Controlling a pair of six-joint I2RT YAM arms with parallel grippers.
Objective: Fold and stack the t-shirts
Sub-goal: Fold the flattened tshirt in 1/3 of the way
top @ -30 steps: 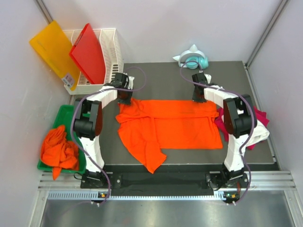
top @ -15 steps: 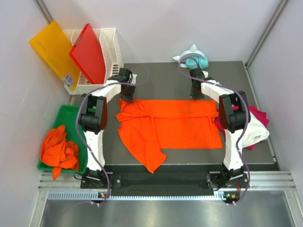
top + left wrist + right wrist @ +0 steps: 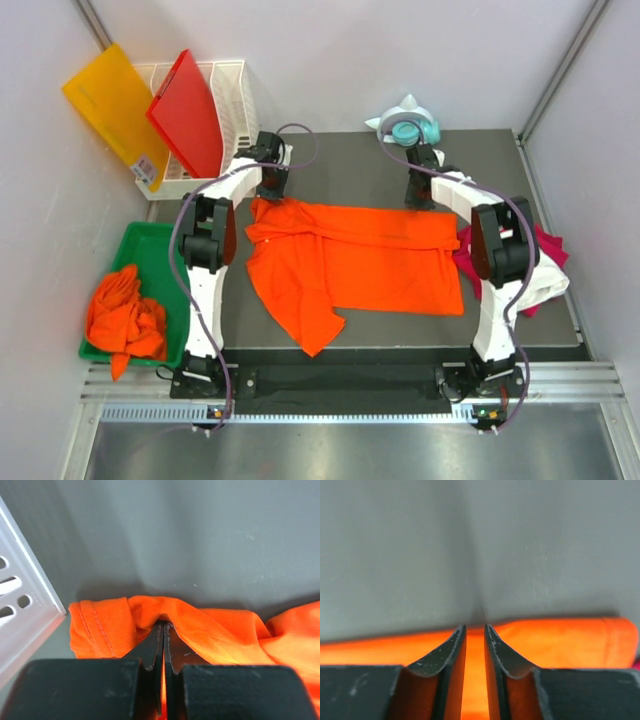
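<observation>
A bright orange t-shirt (image 3: 370, 260) lies spread on the dark mat, with one sleeve hanging toward the near left. My left gripper (image 3: 272, 190) is at its far left corner, shut on a bunched fold of the orange cloth (image 3: 200, 630), which rises over the fingertips. The left gripper (image 3: 164, 625) shows no gap between its jaws. My right gripper (image 3: 420, 200) is at the shirt's far right edge. In the wrist view the right gripper (image 3: 475, 627) has its jaws a little apart, and the shirt's hem (image 3: 560, 640) lies flat beneath them, not pinched.
A green bin (image 3: 130, 235) at the left holds crumpled orange t-shirts (image 3: 125, 310). A white basket (image 3: 235, 100) with a red board (image 3: 188, 110) and a yellow board (image 3: 110, 100) stands at the far left. A teal object (image 3: 410, 125) sits behind the mat. Pink and white t-shirts (image 3: 545, 265) lie at the right.
Both grippers moved toward the far edge of the mat, drawing the shirt's far edge with them. The right gripper's jaws have parted and let the cloth go.
</observation>
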